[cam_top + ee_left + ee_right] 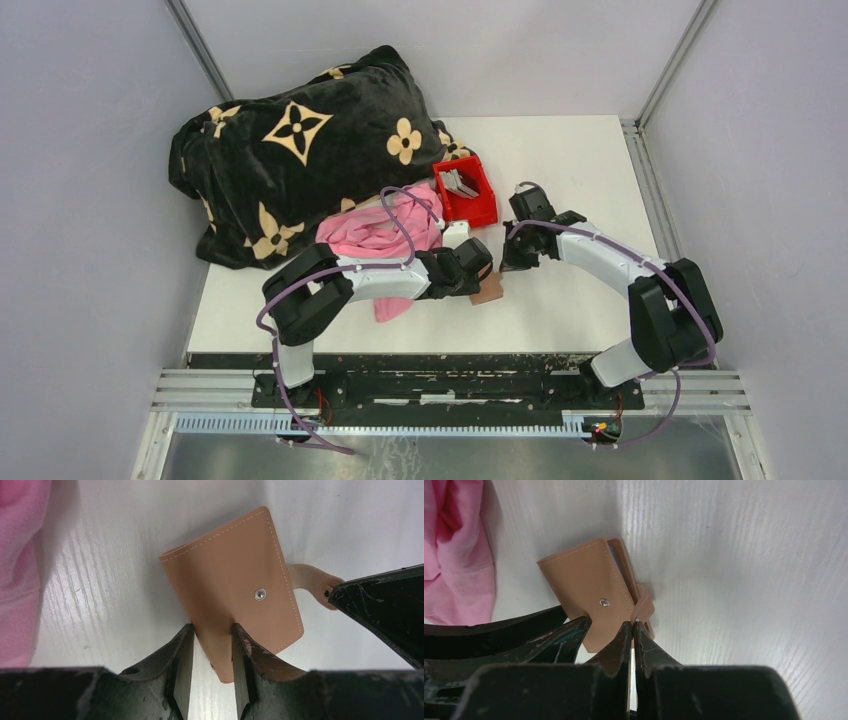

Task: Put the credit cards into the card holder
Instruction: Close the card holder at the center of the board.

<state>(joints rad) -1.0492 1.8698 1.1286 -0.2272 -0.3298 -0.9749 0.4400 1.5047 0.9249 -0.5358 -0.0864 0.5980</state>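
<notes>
Top external view: just beside the pink cloth [375, 235], the folded card holder [489, 290] lies half hidden under the left gripper [212, 630], which clamps its near end. Its snap tab [305, 575] points away from the cloth, pinched in the closed right gripper [633, 624].

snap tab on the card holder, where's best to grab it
Pinch the snap tab by its free rounded end, from the side where it sticks out past the card holder. It's thin and flat, so close across its faces, as the right gripper does while the left gripper holds the body.
</notes>
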